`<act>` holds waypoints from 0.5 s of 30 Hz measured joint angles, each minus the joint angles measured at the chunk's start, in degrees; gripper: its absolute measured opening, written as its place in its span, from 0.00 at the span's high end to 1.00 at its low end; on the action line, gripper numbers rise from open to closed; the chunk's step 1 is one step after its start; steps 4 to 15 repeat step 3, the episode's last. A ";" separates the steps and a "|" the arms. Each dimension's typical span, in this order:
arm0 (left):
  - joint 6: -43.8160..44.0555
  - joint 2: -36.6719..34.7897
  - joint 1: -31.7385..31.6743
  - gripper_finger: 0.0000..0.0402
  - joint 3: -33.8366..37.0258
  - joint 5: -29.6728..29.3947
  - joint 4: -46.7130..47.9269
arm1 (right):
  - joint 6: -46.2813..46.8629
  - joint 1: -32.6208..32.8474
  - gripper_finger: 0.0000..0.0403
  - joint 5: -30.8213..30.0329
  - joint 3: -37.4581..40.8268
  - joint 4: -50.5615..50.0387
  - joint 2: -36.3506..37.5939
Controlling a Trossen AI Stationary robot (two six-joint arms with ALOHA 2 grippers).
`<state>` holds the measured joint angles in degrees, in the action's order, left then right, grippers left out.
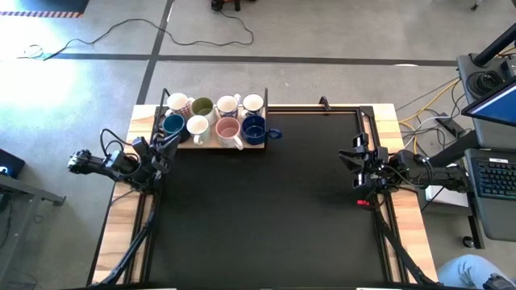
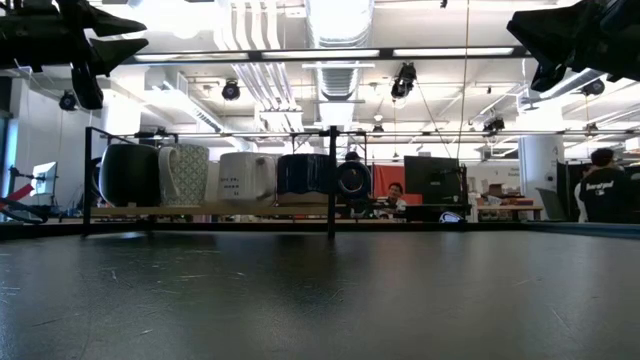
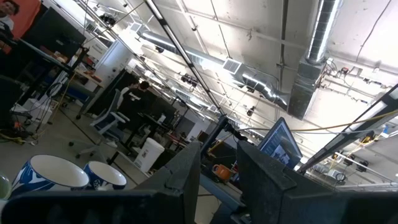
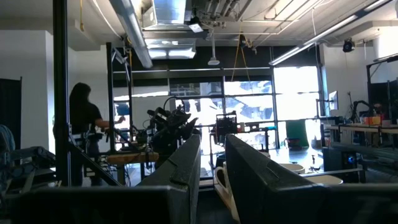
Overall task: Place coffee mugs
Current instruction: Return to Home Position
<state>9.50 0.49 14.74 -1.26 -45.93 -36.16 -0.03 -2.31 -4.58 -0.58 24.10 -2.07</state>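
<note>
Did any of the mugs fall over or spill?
No. All eight mugs stand upright on the shelf. Only the dark blue mug has its handle poking past the shelf's end. The left gripper and right gripper hang off to the sides.

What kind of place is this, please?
Probably a robotics lab or workshop: exposed ceiling ducts, computer monitors in the room behind the table, and cables across a concrete floor.
</note>
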 joint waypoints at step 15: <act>0.00 0.02 -0.02 0.78 0.00 0.00 0.02 | 0.00 0.02 0.84 -0.02 0.00 0.00 0.00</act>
